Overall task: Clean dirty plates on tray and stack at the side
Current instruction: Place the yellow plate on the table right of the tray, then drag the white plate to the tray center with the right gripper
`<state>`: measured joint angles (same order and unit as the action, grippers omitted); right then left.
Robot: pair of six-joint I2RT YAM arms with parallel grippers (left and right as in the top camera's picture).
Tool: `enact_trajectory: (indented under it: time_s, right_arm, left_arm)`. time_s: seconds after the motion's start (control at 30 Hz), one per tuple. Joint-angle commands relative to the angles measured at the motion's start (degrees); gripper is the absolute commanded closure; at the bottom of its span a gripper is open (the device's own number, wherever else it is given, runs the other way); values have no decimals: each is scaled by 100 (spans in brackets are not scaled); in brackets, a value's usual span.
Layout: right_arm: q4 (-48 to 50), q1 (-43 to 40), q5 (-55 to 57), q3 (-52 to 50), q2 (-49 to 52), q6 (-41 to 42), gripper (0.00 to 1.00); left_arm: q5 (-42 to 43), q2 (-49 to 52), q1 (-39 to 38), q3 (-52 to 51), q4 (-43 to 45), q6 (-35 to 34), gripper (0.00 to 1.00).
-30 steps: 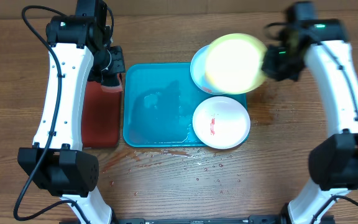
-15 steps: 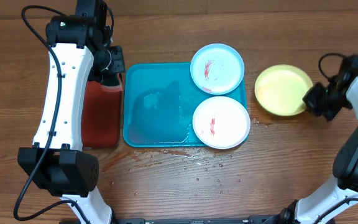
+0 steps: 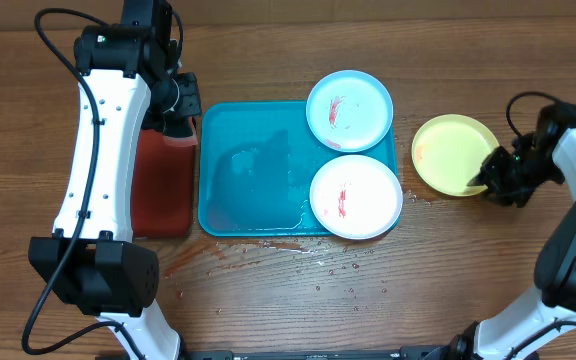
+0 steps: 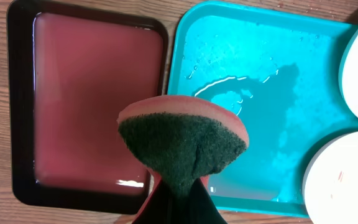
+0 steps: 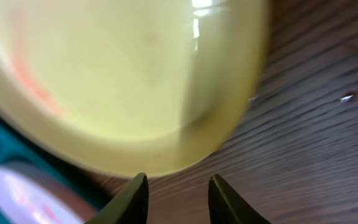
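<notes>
The round yellow-green plastic plate (image 3: 453, 153) lies flat on the wooden table (image 3: 268, 300) beside the large turquoise plastic tray (image 3: 248, 170), presumably starting the stack. The right gripper (image 5: 178, 193) sits at its rim, jaws narrowly parted, apparently empty. The left gripper (image 4: 178, 196) pinches a green-faced sponge (image 4: 182, 146), ready for scrubbing.

Our left hand (image 3: 175, 103) hangs at the tray's (image 3: 253, 205) left edge, clamped on a sponge (image 4: 182, 146); our right hand (image 3: 490, 182) sits low, well right of the tray, fingers parted.
</notes>
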<state>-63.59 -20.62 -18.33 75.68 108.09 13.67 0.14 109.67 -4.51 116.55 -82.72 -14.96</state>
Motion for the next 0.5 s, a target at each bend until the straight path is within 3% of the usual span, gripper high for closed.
enact_trajectory:
  time_s: [0.0, 0.27, 0.47]
  right_arm:
    - [-260, 385, -487, 326, -675, -522, 65]
    - [-466, 1858, -120, -76, -765, -586, 64]
    - [522, 2861, 844, -964, -756, 780, 73]
  left_arm:
    - [-57, -28, -33, -15, 26, -94, 96]
    - [-59, -28, -33, -15, 20, -92, 96]
    - [-59, -28, -33, -15, 22, -92, 96]
